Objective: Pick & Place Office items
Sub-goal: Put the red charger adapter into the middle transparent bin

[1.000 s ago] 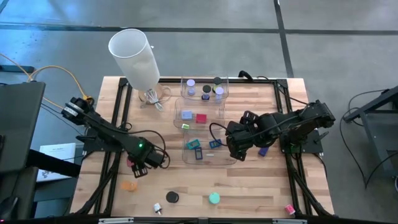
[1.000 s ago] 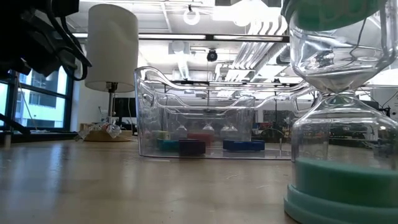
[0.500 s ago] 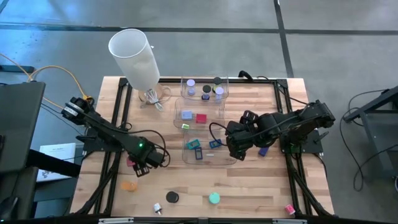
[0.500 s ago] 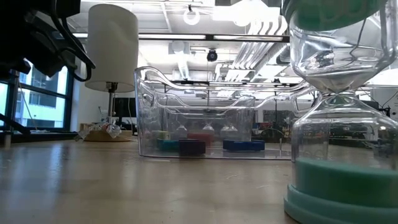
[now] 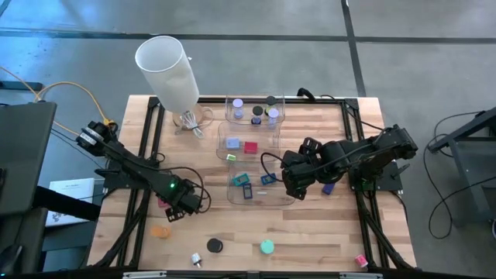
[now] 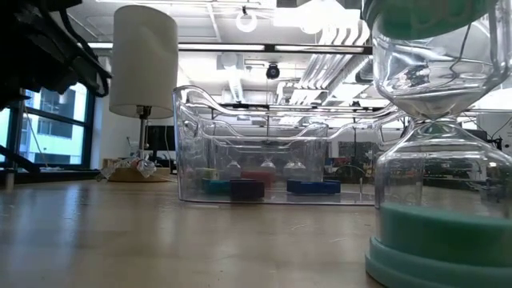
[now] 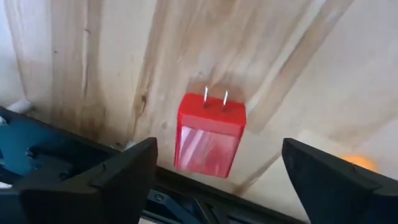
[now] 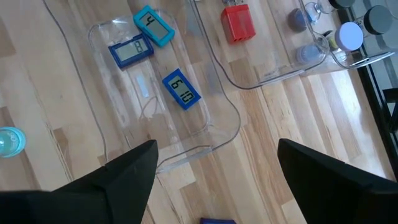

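A red block with two metal prongs (image 7: 210,134) lies flat on the wood beside the black frame at the table's left; it also shows in the high view (image 5: 163,203). My left gripper (image 5: 175,206) is open just above it, one finger on either side, touching nothing. My right gripper (image 5: 291,189) is open and empty over the right end of the nearest clear bin (image 5: 288,200), which holds three small teal and blue blocks (image 8: 153,26). An orange disc (image 5: 160,231), a black disc (image 5: 215,246) and a teal disc (image 5: 266,247) rest near the front edge.
The tall white cylinder (image 5: 167,68) stands at the far left. Two more clear bins (image 5: 276,132) behind hold a red block (image 8: 238,23) and several small discs. A purple block (image 5: 328,187) lies right of the bins and a pink one (image 5: 361,261) at the front right corner. A teal hourglass (image 6: 432,160) fills the low view's right.
My left gripper has shifted slightly toward the table's near edge, staying open over the red block. My right arm has kept still.
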Controlling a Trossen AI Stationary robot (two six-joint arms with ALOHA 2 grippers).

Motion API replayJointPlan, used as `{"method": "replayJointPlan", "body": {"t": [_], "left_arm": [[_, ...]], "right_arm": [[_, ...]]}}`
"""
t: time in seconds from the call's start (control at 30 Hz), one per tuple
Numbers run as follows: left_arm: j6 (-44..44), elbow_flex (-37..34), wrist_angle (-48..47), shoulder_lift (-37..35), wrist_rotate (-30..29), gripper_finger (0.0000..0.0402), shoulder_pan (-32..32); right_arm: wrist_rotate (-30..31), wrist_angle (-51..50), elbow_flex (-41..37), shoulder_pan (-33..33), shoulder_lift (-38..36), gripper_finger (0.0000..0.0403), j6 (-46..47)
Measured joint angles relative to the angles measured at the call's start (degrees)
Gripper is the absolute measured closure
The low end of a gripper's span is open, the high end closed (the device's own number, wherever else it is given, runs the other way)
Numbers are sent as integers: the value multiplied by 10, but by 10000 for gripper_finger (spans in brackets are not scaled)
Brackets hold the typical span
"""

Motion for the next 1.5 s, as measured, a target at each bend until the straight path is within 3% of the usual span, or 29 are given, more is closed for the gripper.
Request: {"method": "replayJointPlan", "body": {"t": [0.17, 0.63, 1.03, 1.5], "left_arm": [[23, 0, -6, 0, 46, 58, -6], [25, -58, -19, 0, 63, 58, 27], [59, -77, 31, 0, 68, 58, 27], [53, -162, 126, -1, 102, 58, 36]], "right_arm": [[0, 3, 0, 0, 0, 81, 0], [0, 10, 0, 0, 0, 81, 0], [0, 10, 0, 0, 0, 81, 0], [0, 11, 0, 0, 0, 81, 0]]}}
